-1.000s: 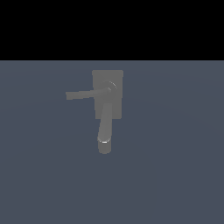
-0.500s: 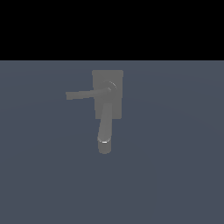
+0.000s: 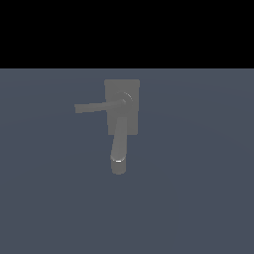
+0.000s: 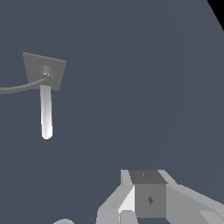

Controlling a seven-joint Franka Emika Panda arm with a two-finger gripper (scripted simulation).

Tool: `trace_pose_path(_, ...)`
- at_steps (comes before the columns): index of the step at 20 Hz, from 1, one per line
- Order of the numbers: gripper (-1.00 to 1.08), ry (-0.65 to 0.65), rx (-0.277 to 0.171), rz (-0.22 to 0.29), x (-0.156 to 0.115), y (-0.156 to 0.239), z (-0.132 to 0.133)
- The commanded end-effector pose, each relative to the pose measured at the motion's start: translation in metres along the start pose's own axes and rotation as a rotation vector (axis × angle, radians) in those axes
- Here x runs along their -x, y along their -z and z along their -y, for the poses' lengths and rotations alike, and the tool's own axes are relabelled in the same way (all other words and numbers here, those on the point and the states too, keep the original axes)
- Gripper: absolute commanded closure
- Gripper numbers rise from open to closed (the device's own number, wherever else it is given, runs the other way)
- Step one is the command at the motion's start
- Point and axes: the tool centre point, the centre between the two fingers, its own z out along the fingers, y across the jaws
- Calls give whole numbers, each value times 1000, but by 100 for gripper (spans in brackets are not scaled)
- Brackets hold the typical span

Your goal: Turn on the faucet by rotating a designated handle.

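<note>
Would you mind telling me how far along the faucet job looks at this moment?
Nothing looks done yet. In the exterior view the faucet stands alone, its thin handle pointing to that view's left, and no arm is near it. In hand: only an approach; the wrist view shows the gripper well away from the faucet, its fingertips out of frame. Left: reaching the handle, catching it and rotating it.
</note>
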Motion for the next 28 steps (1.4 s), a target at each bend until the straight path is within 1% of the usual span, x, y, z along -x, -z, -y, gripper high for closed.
trace_pose_path(1,108,-15,102,-55,-7,13,-7)
trace_pose_path(8,108,-38,383,-208,-25,56,-15)
trace_pose_path(15,108,-27,659,-359,-43,102,-4)
trace_pose_path(21,108,17,889,-483,-59,139,21)
trace_pose_path(28,108,114,1143,-617,-79,170,69)
